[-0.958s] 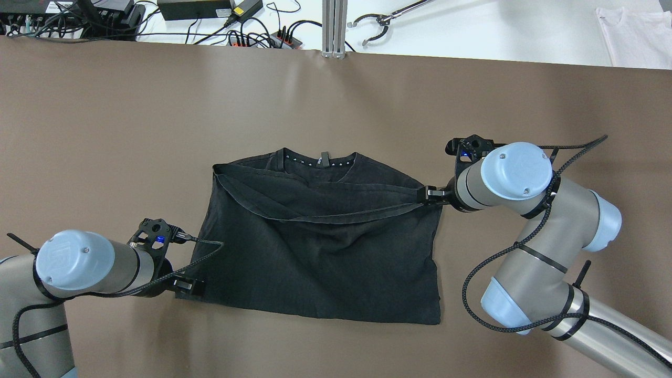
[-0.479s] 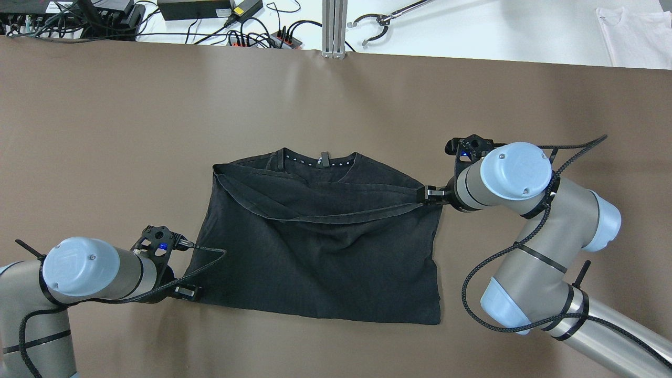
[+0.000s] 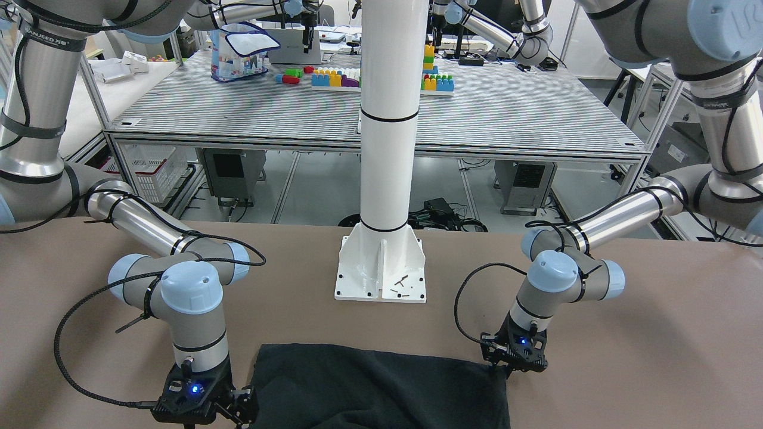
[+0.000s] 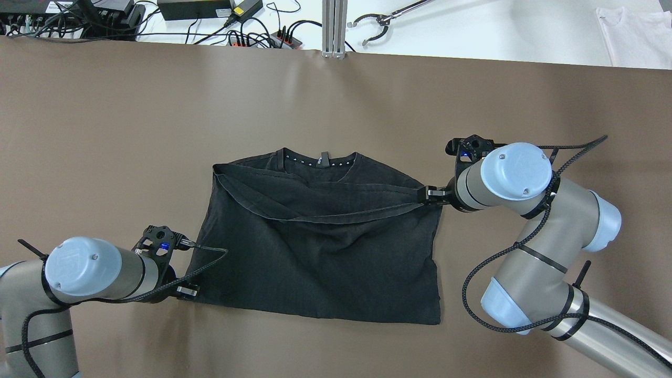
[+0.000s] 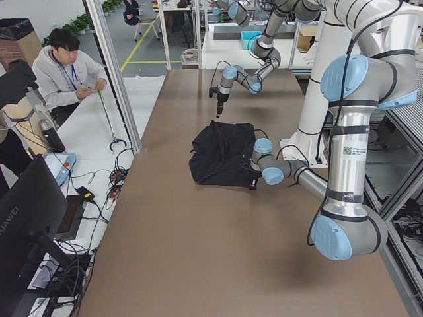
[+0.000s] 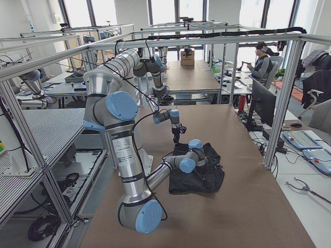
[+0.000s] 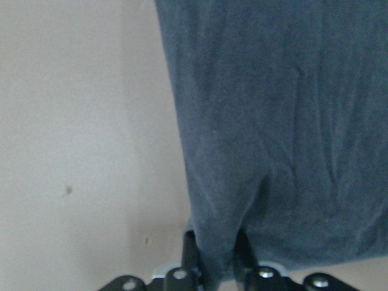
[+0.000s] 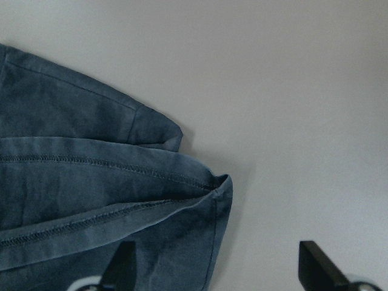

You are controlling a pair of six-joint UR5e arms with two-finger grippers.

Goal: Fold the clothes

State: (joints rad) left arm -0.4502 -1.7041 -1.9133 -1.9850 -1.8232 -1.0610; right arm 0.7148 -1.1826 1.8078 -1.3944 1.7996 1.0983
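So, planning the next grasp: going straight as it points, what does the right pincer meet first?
Probably the hemmed corner of the black garment, just ahead of the open right pincer; depth unclear.

The T-shirt point(image 4: 320, 262) lies on the table point(image 4: 157, 105) between the left gripper point(image 4: 187, 290) and the right gripper point(image 4: 424, 194), in front of the pillar's base plate point(image 3: 381, 271).

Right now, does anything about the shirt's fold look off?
Yes: on the black garment, the folded-over hem sags in a crooked curve instead of lying straight; the left gripper is closing on the near left corner.
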